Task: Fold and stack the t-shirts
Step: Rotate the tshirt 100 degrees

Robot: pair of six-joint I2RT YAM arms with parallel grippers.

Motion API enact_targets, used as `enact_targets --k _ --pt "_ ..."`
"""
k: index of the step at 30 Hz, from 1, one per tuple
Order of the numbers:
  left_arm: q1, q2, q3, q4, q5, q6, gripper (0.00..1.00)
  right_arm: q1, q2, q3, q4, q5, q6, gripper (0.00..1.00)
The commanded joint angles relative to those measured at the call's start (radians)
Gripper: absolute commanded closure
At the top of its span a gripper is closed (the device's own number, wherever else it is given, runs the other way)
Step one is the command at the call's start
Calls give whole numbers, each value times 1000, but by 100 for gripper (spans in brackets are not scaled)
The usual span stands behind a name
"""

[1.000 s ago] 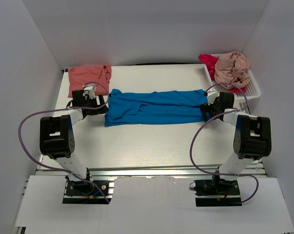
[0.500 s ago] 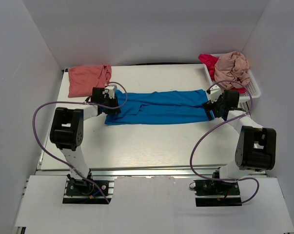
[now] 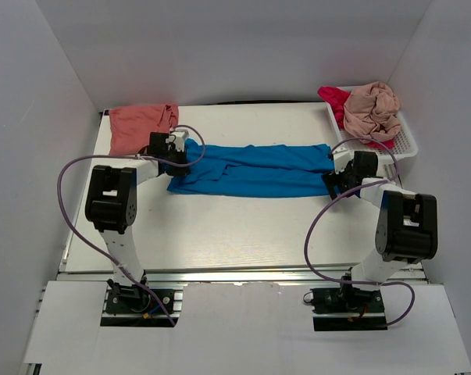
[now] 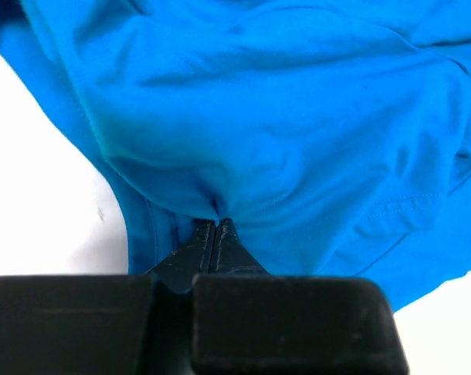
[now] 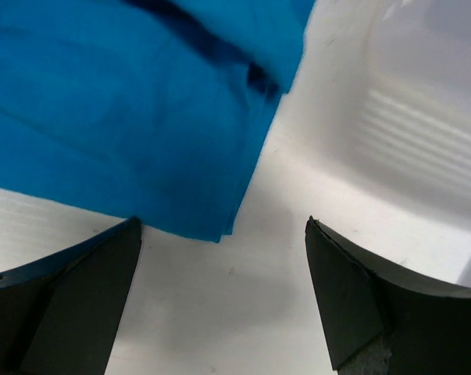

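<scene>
The bright blue t-shirt point(image 3: 251, 170) lies across the table as a long folded strip. My left gripper point(image 3: 186, 153) is at its left end, shut on a small pucker of the blue t-shirt point(image 4: 282, 117); in the left wrist view the left gripper point(image 4: 215, 223) has its jaws pressed together. Open wide, my right gripper point(image 3: 333, 181) is low over the table at the strip's right end. In the right wrist view the blue t-shirt point(image 5: 126, 101) has its corner just ahead of the right gripper point(image 5: 223, 225), with only table between the fingers.
A folded salmon-coral t-shirt point(image 3: 140, 125) lies at the back left, just behind my left gripper. The white slotted basket point(image 3: 408, 143) at the back right holds a crumpled beige-pink t-shirt point(image 3: 372, 105) and a magenta-red t-shirt point(image 3: 333, 97). White walls enclose the table.
My left gripper moved right onto the blue t-shirt's left end and shut on the cloth, bunching that end. The right gripper shifted slightly and stayed open.
</scene>
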Motion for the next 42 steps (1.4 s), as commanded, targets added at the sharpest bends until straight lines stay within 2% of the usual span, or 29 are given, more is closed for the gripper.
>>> enact_targets --k 1,5,7,10,12,19,24,27,28,29,32,33,36,38,42 --pt "1 41 77 -61 -52 39 100 -5 42 -35 36 15 -21 11" --pt "1 75 132 -79 -35 28 100 -3 94 -41 72 9 -33 17" --pt "1 81 142 -81 -28 24 100 -3 124 -26 74 -14 -33 28" --pt "1 83 157 -90 -32 28 100 -5 164 5 59 -44 -35 66" --pt "1 84 174 -100 -41 39 100 -5 180 51 4 -61 -29 100" --pt "1 119 272 -127 -101 54 100 -5 152 123 -223 -176 -56 100" --pt "1 239 413 -141 -121 50 100 21 92 186 -625 -383 -195 100" --pt "1 315 494 -79 -124 9 100 88 37 170 -719 -468 -252 100" --pt "-2 349 533 -82 -120 5 100 136 5 132 -712 -465 -259 100" --pt "-4 389 644 -97 -121 -16 100 174 -12 106 -686 -456 -254 100" --pt "-15 555 828 -160 -120 -64 100 355 -61 -12 -523 -387 -213 100" --pt "-25 599 900 -147 -132 -74 100 451 -66 -30 -482 -358 -197 100" --pt "-47 616 910 -47 -202 -70 100 582 -43 -49 -357 -350 -144 100" --pt "-76 644 939 -33 -230 -65 100 627 8 -17 -296 -350 -113 100" --pt "-130 690 1010 19 -216 -98 100 739 150 103 -296 -373 -90 100"
